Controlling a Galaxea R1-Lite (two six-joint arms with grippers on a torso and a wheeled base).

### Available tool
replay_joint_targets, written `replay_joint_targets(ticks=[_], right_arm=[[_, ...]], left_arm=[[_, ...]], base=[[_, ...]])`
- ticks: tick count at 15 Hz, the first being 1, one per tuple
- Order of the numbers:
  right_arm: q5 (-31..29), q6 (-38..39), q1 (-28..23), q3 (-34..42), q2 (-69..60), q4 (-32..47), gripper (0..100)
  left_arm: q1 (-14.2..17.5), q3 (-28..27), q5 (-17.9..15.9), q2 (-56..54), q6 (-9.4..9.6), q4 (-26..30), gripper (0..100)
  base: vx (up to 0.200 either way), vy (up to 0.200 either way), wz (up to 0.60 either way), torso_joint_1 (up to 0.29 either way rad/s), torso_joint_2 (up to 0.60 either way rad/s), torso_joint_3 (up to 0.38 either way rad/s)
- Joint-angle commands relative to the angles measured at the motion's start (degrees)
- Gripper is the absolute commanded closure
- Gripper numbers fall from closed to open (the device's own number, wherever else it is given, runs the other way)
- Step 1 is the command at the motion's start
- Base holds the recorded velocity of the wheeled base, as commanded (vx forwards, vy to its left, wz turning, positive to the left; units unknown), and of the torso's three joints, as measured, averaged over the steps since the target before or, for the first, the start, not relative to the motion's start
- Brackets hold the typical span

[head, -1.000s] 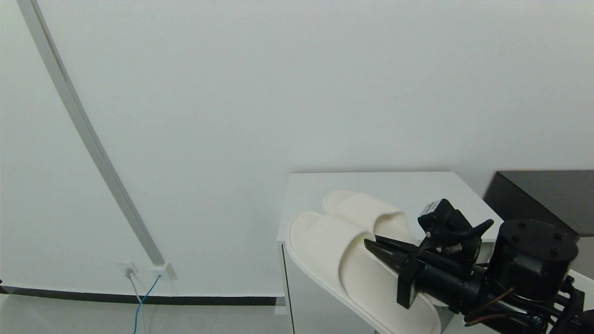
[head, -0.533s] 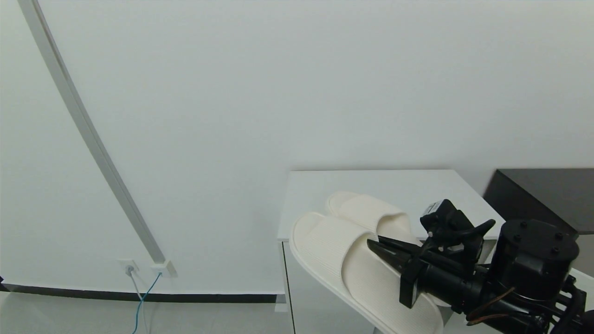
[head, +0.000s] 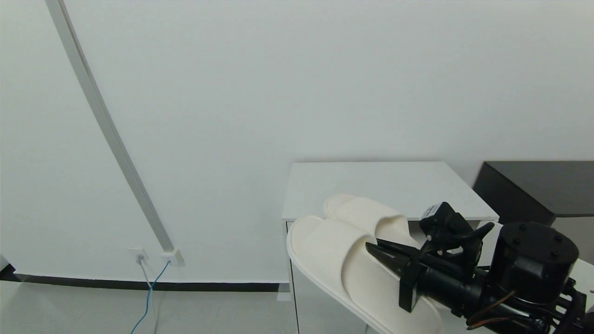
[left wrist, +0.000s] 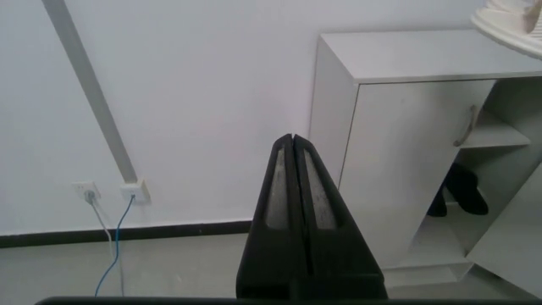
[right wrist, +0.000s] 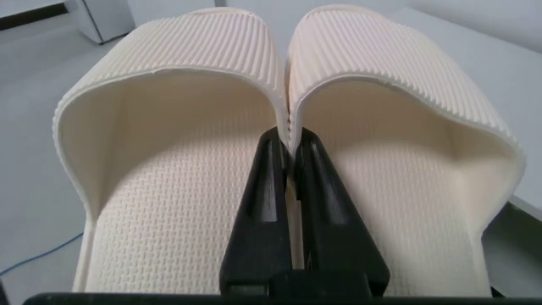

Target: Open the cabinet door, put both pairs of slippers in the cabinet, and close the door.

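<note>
The fingers [right wrist: 269, 182] of the right gripper [right wrist: 292, 140] are pinched shut on the slippers [right wrist: 169, 169]. They clamp the two inner edges where the pair meets, so both white, ribbed slippers hang from that one grip, side by side with their open ends toward the wrist. In the head view the right gripper [head: 378, 248] sits at the lower right of the frame. The slippers [head: 334, 250] stick out of it up and to the left, held in the air in front of the cabinet [head: 371, 185], with their toes overlapping its front edge.

The left gripper [left wrist: 293, 144] has its two fingers pressed flat together with nothing between them. It is pointed at the wall just beside the cabinet [left wrist: 398, 59].

The cabinet is white and stands against the wall at the lower middle of the head view. From the left wrist its door [left wrist: 406, 161] with a slim handle [left wrist: 464, 127] covers one half. The other half is open, showing a shelf [left wrist: 500, 135] and a dark pair of shoes [left wrist: 461, 191] below it. The edge of one slipper shows above that open side.

A dark unit [head: 533, 185] stands just beside the cabinet at the right edge of the head view. On the left a pale rail [head: 106, 125] runs slantwise down the wall to two sockets [head: 139, 255] at the lower left. A blue cable [head: 151, 292] hangs from them to the floor.
</note>
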Motion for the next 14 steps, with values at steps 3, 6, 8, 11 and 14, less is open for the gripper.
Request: replay_joint_targets(ticks=[3, 6, 8, 11, 14], right_arm=[[-0.1, 0.0, 0.1, 0.2, 0.3, -0.3, 100], [-0.1, 0.0, 0.1, 0.4, 0.1, -0.4, 100], [-0.1, 0.0, 0.1, 0.5, 0.1, -0.4, 100], [-0.1, 0.0, 0.1, 0.6, 0.2, -0.3, 100], [-0.1, 0.0, 0.1, 0.6, 0.2, 0.0, 100]], left_arm=[[0.0, 0.0, 0.0, 0.0, -0.01, 0.0, 100], [0.0, 0.0, 0.0, 0.0, -0.01, 0.0, 100], [0.0, 0.0, 0.0, 0.0, -0.01, 0.0, 100], [0.0, 0.0, 0.0, 0.0, 0.08, 0.0, 100], [0.0, 0.0, 0.0, 0.0, 0.08, 0.0, 100]], base=[[0.000, 0.000, 0.00, 0.000, 0.00, 0.000], [0.000, -0.200, 0.00, 0.004, 0.00, 0.002], [0.000, -0.200, 0.00, 0.000, 0.00, 0.000], [0.000, -0.200, 0.00, 0.002, 0.01, 0.002], [0.000, -0.200, 0.00, 0.002, 0.00, 0.004]])
